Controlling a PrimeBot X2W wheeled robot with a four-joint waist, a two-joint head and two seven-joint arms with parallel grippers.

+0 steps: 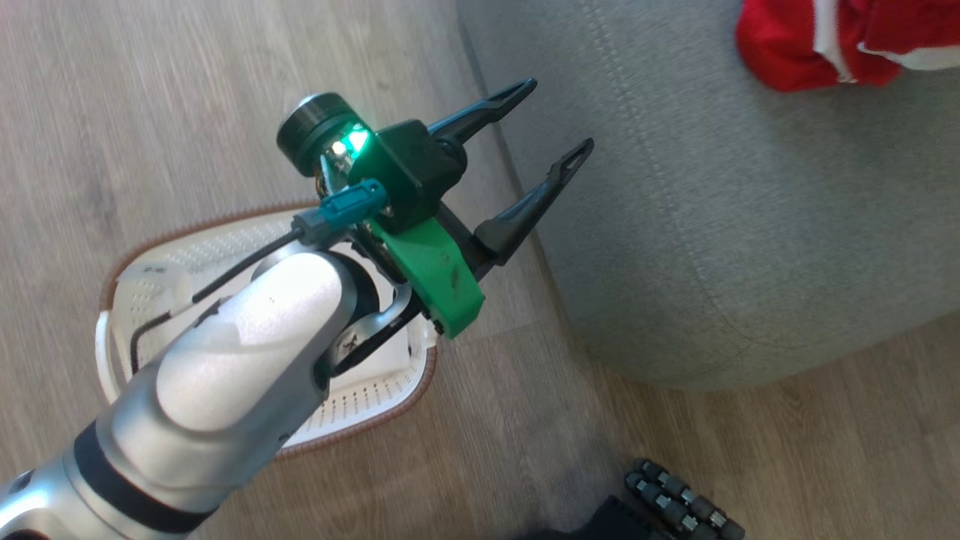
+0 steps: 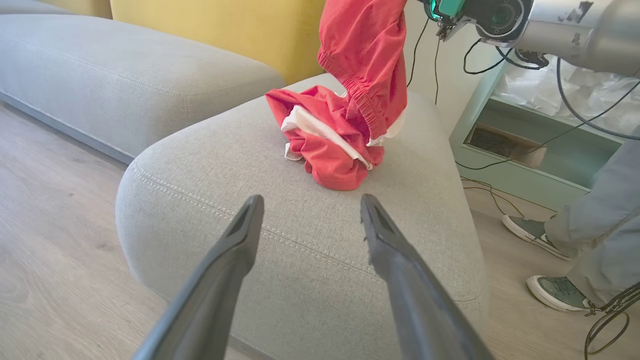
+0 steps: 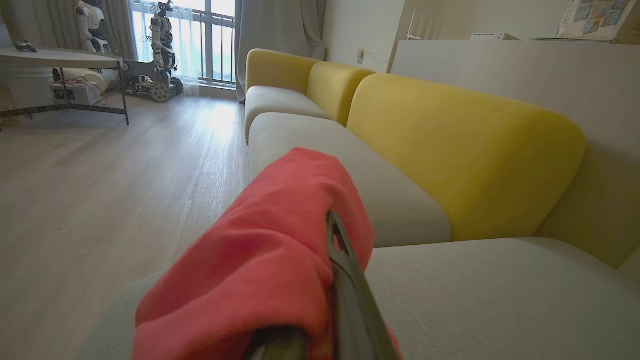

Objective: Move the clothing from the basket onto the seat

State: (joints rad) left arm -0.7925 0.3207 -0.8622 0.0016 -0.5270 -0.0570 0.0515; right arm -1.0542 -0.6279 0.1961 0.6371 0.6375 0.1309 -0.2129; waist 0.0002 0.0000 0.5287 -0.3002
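My left gripper [image 1: 559,115] is open with nothing between its fingers, hovering at the near corner of the grey-green seat [image 1: 712,225]. In the left wrist view it [image 2: 311,202] points at a heap of red clothing [image 2: 325,145] with white trim lying on the seat [image 2: 240,160]. More of the red clothing [image 2: 365,50] hangs above that heap from my right arm's wrist [image 2: 500,15]. My right gripper [image 3: 325,225] is shut on this garment [image 3: 260,250], which drapes over its fingers above the seat [image 3: 500,300]. The white basket [image 1: 360,390] stands on the floor under my left forearm; its visible part holds nothing.
A person's legs and grey shoes [image 2: 560,290] stand right of the seat, beside a pale green cabinet [image 2: 525,150] with loose cables. Yellow backrests [image 3: 450,150] line the sofa's far side. Another seat cushion [image 2: 100,65] lies to the left. Wooden floor [image 1: 150,112] surrounds the basket.
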